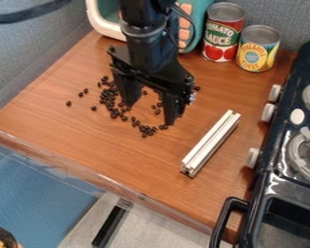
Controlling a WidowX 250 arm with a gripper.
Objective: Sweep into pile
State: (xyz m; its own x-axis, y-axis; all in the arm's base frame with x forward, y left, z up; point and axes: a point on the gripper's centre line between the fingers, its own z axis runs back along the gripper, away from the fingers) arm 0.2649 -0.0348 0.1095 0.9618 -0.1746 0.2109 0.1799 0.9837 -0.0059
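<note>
The black gripper (149, 109) hangs over the upper middle of the wooden counter, its two fingers spread wide with a gap between them. Small dark beans (110, 98) lie scattered under and around it, mostly to the left and below, with a few loose ones farther left. Part of the scatter is hidden behind the gripper. A white and metallic bar (210, 143) lies at a slant on the counter, right of and below the gripper, not touching it.
Behind the gripper at the back stand a red tomato can (222, 33), a yellow and blue can (257, 48) and a teal and white toy appliance (104, 19). A black toy stove (274, 160) with knobs borders the right side. The counter's front edge (141, 197) runs diagonally below.
</note>
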